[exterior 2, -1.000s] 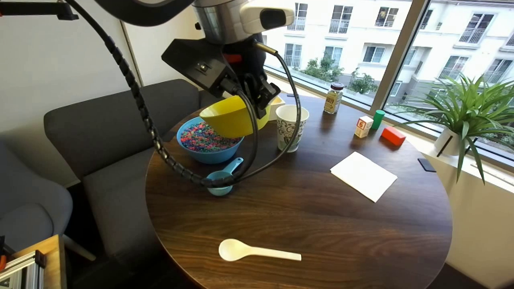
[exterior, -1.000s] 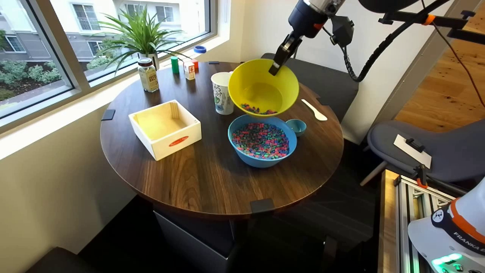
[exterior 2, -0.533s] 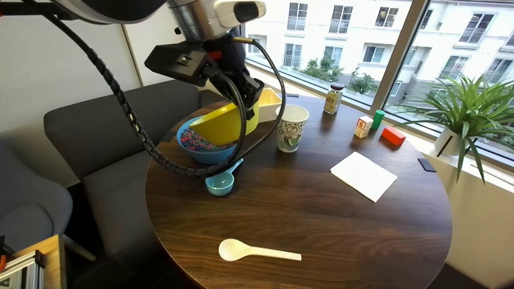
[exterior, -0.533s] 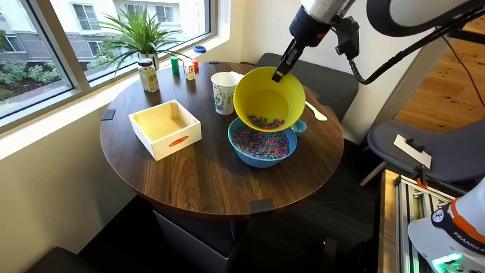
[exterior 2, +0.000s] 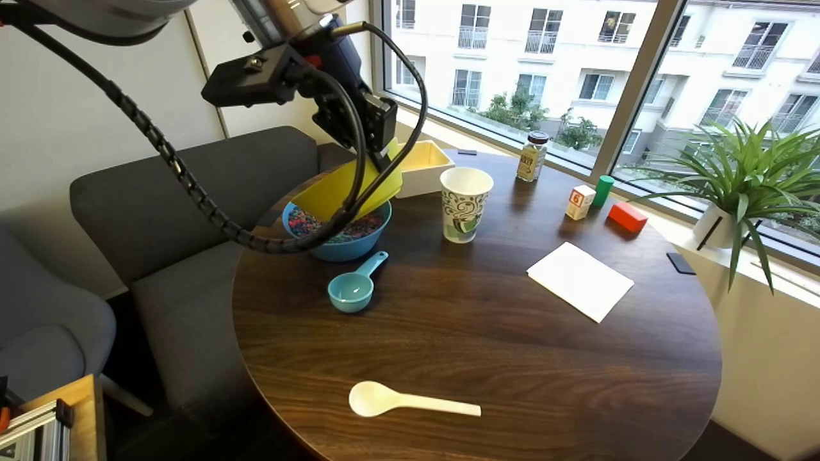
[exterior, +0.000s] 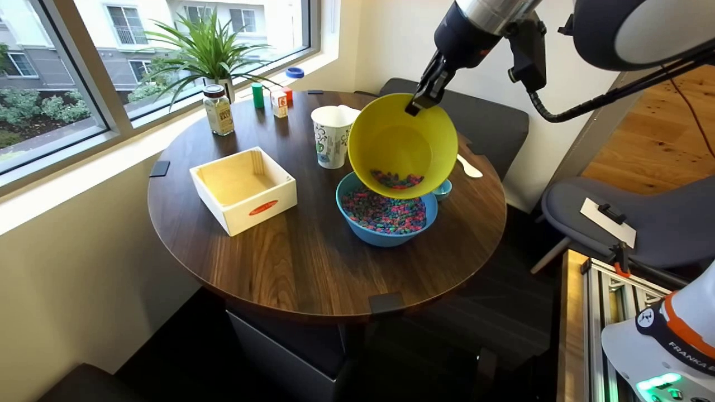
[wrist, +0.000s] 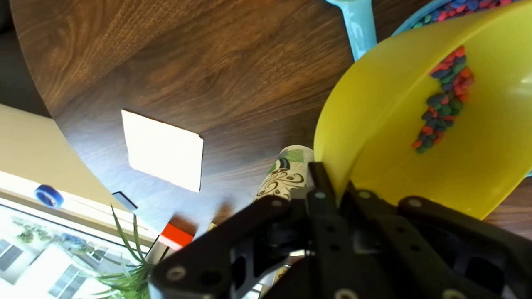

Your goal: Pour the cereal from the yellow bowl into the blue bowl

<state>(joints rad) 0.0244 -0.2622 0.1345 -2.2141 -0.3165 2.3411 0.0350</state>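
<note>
My gripper (exterior: 416, 106) is shut on the upper rim of the yellow bowl (exterior: 399, 142); the wrist view shows the fingers (wrist: 336, 187) on either side of its wall. The bowl is tilted, its mouth facing down toward the blue bowl (exterior: 380, 239), and its lower rim is over that bowl. A small heap of multicoloured cereal (wrist: 444, 104) lies inside the yellow bowl near the lower rim. More cereal (exterior: 382, 215) fills the blue bowl. In an exterior view, the yellow bowl (exterior 2: 330, 192) and a cable partly hide the blue bowl (exterior 2: 349, 250). Falling bits are not visible.
A patterned paper cup (exterior 2: 466, 208) stands close beside the bowls. A light-blue scoop (exterior 2: 351, 291) lies by the blue bowl. A white wooden box (exterior: 257, 209), a pale spoon (exterior 2: 410, 402), a white square (exterior 2: 580, 282), a jar (exterior: 219, 111) and small blocks (exterior 2: 626, 218) are on the table.
The yellow bowl, held in the gripper, has moved sideways over the blue bowl, away from the cup. It has become more steeply tilted. The cereal stays heaped near its lower rim.
</note>
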